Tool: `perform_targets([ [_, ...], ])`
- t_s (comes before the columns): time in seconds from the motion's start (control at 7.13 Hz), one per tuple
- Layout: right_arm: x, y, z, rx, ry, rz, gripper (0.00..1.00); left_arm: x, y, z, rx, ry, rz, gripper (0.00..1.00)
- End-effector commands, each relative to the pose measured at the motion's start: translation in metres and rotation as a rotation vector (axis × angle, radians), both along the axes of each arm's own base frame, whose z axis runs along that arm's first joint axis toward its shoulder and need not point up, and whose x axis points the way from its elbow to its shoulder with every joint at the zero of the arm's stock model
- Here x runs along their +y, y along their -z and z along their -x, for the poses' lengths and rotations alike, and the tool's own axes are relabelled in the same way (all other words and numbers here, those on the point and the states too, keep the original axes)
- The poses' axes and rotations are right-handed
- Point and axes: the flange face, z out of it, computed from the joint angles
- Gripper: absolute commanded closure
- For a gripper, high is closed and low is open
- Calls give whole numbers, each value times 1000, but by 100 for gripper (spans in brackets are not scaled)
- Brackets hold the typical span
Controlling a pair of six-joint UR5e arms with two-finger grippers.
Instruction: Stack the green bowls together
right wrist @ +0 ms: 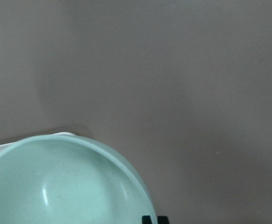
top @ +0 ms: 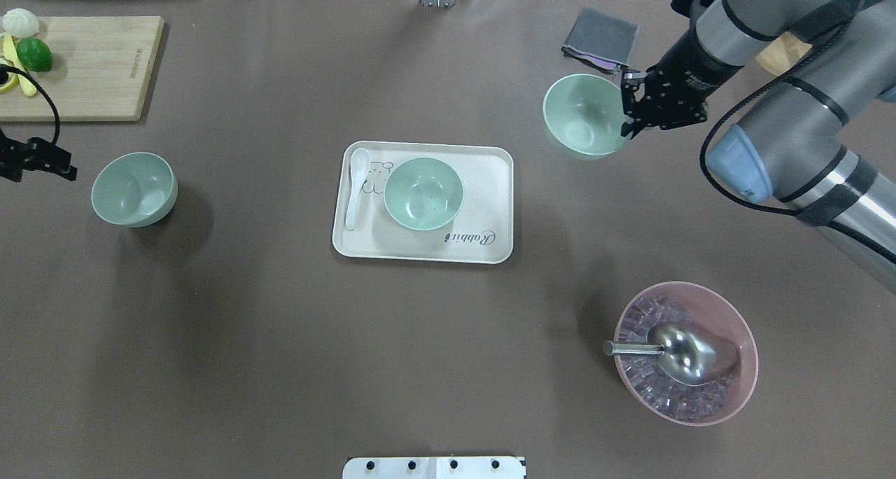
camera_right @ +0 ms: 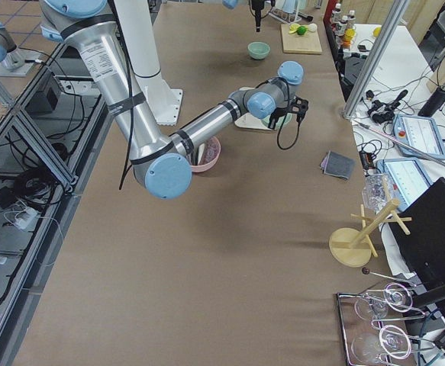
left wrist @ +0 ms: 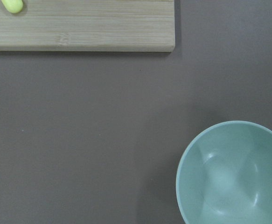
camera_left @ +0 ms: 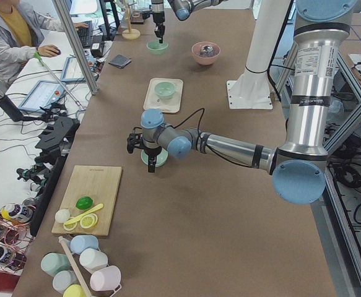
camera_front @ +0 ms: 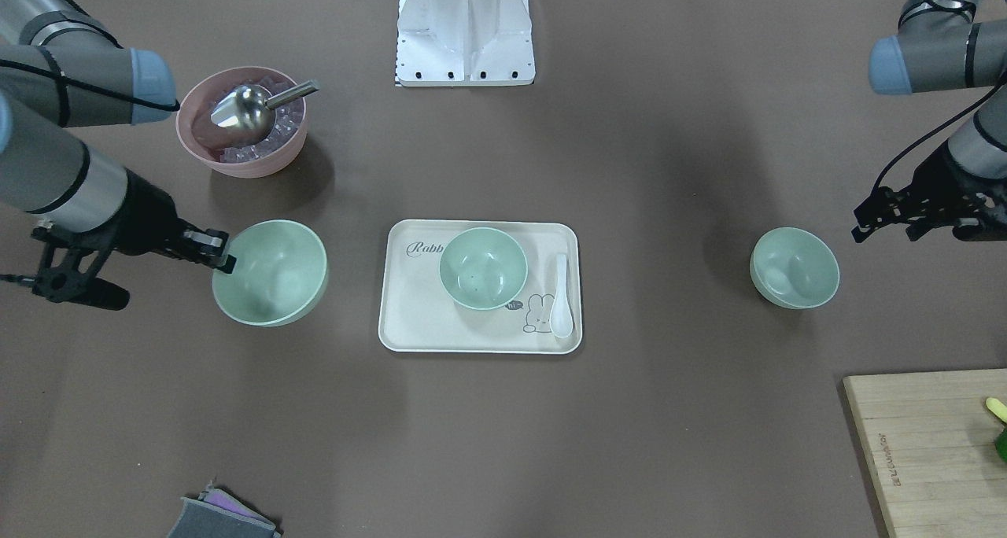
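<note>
We find open tabletop [top: 280, 339] on every side of the tray [top: 420, 249]. On the tray, the middle green bowl [top: 423, 193] and the white spoon [top: 357, 188] beside it block a straight descent. From the tray back to the robot's base plate [top: 434, 467] the way is open. Right of the tray and farther out, the right gripper [top: 628, 125] clamps the right green bowl [top: 577, 115] by its rim, and its arm slants across that corner. Nearer the robot on that side sits the pink bowl [top: 728, 395] with its scoop [top: 682, 349]. Well left of the tray stands the left green bowl [top: 133, 188], with the left gripper [top: 43, 164] just beyond. The cutting board [top: 84, 66] fills the far left corner.
</note>
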Motion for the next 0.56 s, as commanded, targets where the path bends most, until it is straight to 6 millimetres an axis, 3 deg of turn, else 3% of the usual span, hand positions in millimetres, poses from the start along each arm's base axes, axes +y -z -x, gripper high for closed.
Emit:
perform_targets([
  [0.0, 22, 56, 54, -21, -21, 41, 100, -20, -2, -44, -1, -15, 50, 15],
  [0.14, 33, 74, 78, -16, -31, 27, 100, -21, -5, -56, -2, -32, 55, 21],
  [0.42, 45, 95, 101, -25, -31, 23, 100, -23, -18, -60, -12, -33, 76, 37],
])
